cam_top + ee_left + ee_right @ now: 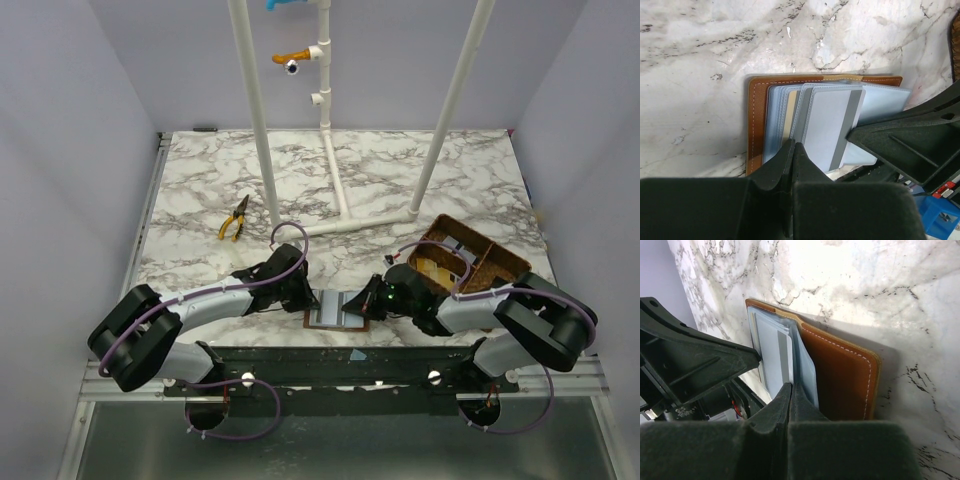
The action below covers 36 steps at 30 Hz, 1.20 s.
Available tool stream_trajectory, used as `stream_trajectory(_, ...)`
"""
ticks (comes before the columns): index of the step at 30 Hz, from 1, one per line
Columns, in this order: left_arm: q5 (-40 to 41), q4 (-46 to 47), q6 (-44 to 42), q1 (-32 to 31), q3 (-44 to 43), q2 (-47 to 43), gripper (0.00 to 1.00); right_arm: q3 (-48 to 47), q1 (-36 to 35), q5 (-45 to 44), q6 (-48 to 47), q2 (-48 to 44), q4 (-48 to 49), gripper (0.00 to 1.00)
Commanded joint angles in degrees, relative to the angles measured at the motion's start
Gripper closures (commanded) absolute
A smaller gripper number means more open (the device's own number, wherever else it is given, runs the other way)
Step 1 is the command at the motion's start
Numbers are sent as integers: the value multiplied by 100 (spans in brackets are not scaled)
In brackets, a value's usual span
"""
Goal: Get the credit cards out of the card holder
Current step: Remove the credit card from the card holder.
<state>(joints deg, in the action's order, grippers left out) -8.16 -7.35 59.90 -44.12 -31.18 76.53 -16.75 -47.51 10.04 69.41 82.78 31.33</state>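
Fingertips of left hand (792,147) pressed shut at lower centre, against near edge of card holder (756,125) pockets; right hand (790,390) likewise shut at edge of blue-grey leaves; grip on any leaf impossible to tell; lying open on table (380,170), lower centre overhead, between both hands; step in hand, probably freeing pale card (827,125), not yet out; next: pinch card alone, slide clear.

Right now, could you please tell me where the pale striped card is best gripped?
Probably pinch the pale grey rectangular card with the dark stripe by its short edge lowest in the left wrist view, approaching from there: it lies thin and flat on the open brown leather wallet.
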Motion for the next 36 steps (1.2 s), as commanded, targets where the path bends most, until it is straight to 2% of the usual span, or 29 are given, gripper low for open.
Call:
stream_trajectory(1,340,-596,-130,70,238,106,100,76,48,-189,-120,-71,-162,99)
stream_trajectory(36,333,-618,-92,104,277,89,100,559,147,-676,-216,-921,-905,99)
